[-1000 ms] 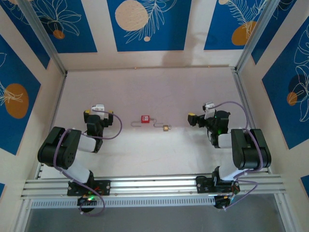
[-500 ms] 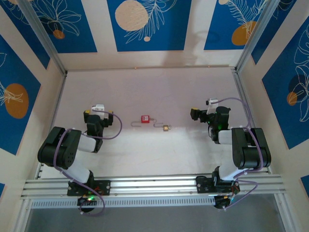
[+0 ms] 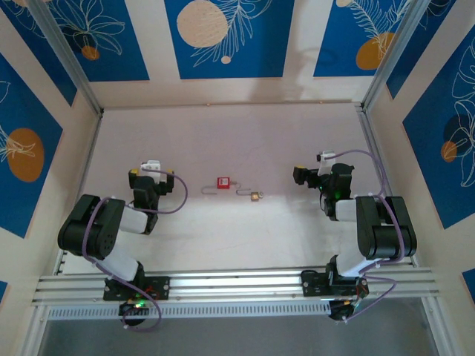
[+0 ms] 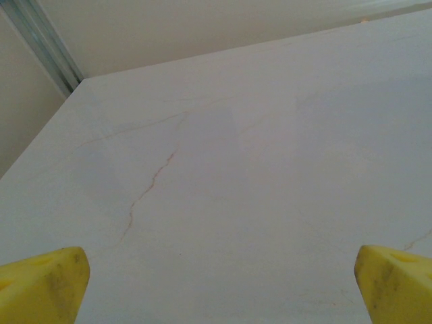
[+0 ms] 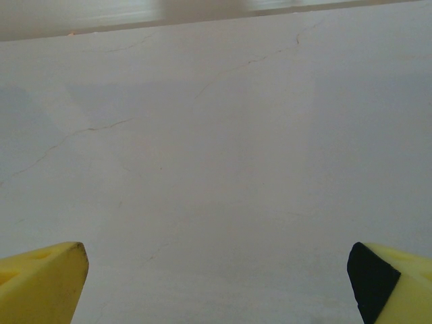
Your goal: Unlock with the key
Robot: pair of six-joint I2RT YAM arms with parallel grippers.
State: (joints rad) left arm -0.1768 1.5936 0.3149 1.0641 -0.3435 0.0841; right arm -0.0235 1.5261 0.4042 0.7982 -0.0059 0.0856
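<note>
The left arm (image 3: 96,230) and right arm (image 3: 382,230) are showing glossy black housings with pale grey sleeves. Purple cables (image 3: 180,194) are looping along both. Green lights (image 3: 136,304) are glowing at six o'clock near the silver rail (image 3: 237,285). The left fingers (image 4: 44,283) and right fingers (image 5: 40,280) are showing yellow tips, one patched black.

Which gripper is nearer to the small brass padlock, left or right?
Right. The right gripper is to the right of the brass padlock; the left gripper is farther left, beyond the red padlock.

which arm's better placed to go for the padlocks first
Right, marginally: the right end effector sits nearer the brass padlock than the left end effector does the red padlock. Both open.
</note>
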